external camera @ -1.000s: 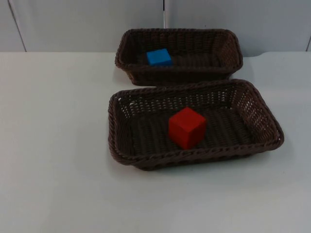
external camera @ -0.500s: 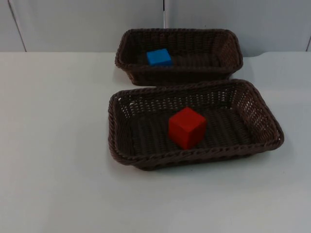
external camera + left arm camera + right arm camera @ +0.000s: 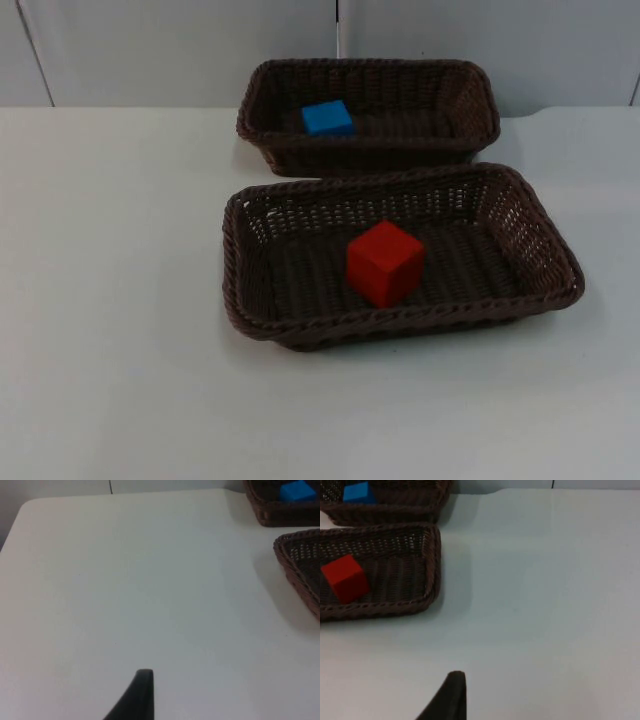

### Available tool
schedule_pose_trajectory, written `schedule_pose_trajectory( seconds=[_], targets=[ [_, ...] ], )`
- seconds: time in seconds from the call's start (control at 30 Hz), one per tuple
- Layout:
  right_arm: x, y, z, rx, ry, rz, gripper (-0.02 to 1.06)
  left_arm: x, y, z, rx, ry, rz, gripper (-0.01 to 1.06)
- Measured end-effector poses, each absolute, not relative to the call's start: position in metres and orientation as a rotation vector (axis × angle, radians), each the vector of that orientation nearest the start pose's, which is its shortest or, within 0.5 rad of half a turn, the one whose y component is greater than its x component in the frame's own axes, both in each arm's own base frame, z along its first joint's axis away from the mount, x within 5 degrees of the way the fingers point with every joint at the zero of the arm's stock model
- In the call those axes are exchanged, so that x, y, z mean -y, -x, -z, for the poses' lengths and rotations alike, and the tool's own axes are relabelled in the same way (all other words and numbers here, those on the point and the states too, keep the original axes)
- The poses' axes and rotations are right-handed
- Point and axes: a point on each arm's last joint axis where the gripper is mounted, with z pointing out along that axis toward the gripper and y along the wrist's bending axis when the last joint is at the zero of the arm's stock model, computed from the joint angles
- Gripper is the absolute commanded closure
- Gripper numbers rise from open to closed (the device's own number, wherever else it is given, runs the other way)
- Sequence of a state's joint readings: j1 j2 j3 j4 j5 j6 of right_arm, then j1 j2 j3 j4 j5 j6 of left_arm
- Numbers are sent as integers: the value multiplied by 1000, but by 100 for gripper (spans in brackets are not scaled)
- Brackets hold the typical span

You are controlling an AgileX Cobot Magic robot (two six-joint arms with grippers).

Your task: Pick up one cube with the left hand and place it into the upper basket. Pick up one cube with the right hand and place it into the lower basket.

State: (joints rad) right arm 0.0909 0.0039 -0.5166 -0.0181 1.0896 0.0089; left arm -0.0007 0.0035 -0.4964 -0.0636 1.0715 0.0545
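Nothing has moved since the earlier frames: both cubes and both baskets sit exactly where they did. No brand, label or writing can be read on any of them. Nearest, in the lower middle of the top view, the lower basket (image 3: 560,262) is a shallow, dark brown woven tray with a braided rim, and the red cube (image 3: 385,262) rests on its floor near the centre, turned so one corner faces forward, its faces plain and matte. Just behind it, in the upper middle of that view, the upper basket (image 3: 470,105) is of the same dark weave, close to the lower one, and the blue cube (image 3: 327,117) lies inside its left part, smaller-looking and plain as well. Both stand on the white table (image 3: 110,300) before the grey partition wall (image 3: 180,50). The left gripper (image 3: 142,687) hangs over bare table well to the side of the baskets, and the right gripper (image 3: 454,690) likewise; how far apart either one's fingers are I cannot tell, and neither has hold of anything.
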Motion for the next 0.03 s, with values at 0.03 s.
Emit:
schedule_pose_trajectory(
  seconds=[0.03],
  targets=[
    [2, 7, -280, -2059, 75, -35, -1, 5, 4, -276, -2060, -60, 43, 3]
  ],
)
